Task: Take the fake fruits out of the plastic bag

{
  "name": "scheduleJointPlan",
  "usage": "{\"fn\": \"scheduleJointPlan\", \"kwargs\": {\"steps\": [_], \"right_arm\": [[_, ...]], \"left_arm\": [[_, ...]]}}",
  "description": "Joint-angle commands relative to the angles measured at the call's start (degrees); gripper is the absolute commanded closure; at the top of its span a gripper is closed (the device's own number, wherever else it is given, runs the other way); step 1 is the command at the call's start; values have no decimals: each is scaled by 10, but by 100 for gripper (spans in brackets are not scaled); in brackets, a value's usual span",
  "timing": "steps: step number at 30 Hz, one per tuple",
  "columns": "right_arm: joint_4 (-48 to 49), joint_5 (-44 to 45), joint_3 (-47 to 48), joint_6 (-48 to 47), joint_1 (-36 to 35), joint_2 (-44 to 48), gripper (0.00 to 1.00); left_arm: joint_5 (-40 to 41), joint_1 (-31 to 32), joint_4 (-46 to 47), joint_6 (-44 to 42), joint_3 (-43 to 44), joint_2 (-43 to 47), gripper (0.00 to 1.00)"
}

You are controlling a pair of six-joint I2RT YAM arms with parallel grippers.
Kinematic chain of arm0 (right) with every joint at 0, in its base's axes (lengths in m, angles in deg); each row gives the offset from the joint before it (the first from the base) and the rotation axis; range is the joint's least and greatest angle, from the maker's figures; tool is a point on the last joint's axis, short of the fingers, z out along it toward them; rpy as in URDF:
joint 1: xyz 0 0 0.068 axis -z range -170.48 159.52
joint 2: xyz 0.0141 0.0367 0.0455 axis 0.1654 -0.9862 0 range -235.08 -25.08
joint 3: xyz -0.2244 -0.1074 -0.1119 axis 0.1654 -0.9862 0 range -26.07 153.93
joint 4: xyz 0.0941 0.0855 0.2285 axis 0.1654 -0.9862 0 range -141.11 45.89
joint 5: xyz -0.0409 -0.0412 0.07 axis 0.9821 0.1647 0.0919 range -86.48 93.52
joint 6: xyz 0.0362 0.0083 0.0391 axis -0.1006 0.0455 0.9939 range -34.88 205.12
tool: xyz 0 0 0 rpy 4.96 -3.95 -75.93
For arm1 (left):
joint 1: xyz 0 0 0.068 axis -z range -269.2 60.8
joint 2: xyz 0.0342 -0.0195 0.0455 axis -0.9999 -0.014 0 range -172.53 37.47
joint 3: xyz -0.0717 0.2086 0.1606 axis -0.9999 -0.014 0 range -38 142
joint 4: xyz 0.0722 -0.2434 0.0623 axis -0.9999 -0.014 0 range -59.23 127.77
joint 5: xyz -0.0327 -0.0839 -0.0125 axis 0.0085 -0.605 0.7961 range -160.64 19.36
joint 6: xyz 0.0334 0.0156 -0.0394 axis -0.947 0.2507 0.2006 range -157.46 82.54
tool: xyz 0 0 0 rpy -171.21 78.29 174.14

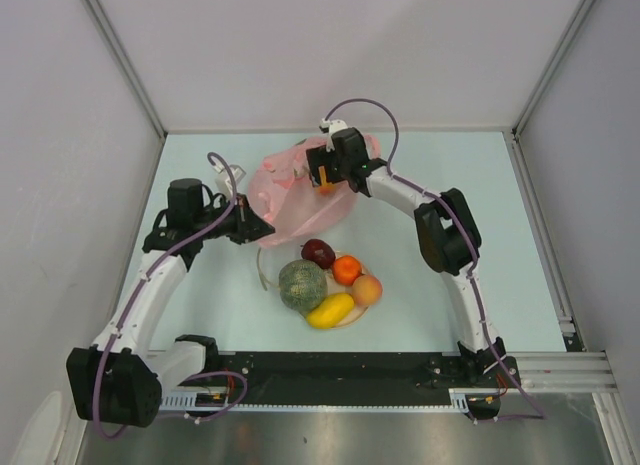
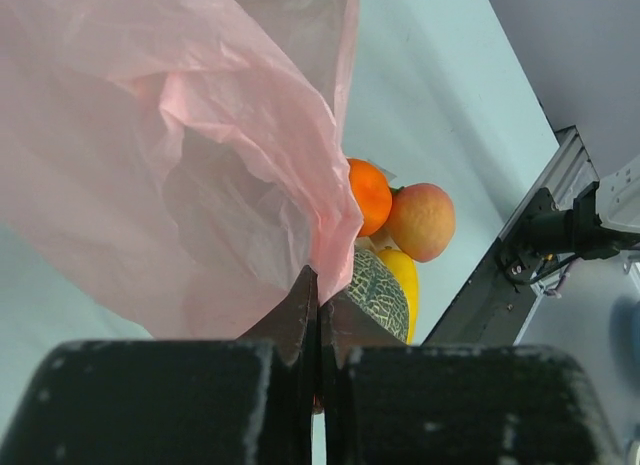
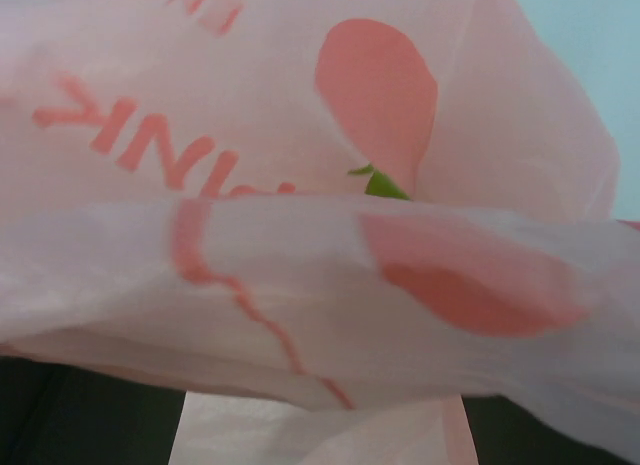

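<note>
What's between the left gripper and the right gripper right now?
The plastic bag, crumpled across the gap from left gripper to right gripper; the top external view shows it.

You get even, diffuse overhead light in the top view: the table [image 1: 473, 199] reads bright, shadows under the arms are soft and faint, and there is no glare. In the left wrist view, the left gripper [image 2: 318, 290] renders near-black, without detail. In the right wrist view, the plastic bag [image 3: 300, 285] is blurred (too close to focus).
</note>
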Motion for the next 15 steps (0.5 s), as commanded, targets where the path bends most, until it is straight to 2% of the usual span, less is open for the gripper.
{"fn": "scheduleJointPlan", "kwargs": {"steps": [1,5,6,7,9,10,12,13,15], "right_arm": [[-6,38,42,-1,-6,-35,0],[9,52,44,-14,-6,-50,1],[14,52,44,-25,-6,-52,4],[19,46,45,-28,-6,-52,13],[30,16,47,-49,-6,-47,23],[33,0,47,-57,-7,-36,31],[34,-42,42,-65,-8,-17,39],[30,-54,34,-70,-9,6,46],[17,-79,24,-97,-13,32,51]], "left_arm": [[2,-3,-7,-20,13,-7,100],[14,-3,-4,-24,21,-17,100],[16,-3,-7,-25,23,-18,100],[19,-3,-8,-28,26,-18,100],[30,-2,-13,-31,31,-21,100],[34,-3,-13,-31,32,-22,100],[46,-3,-8,-28,30,-24,100],[53,-2,-3,-19,27,-25,100],[75,-3,13,-9,24,-26,100]]}}
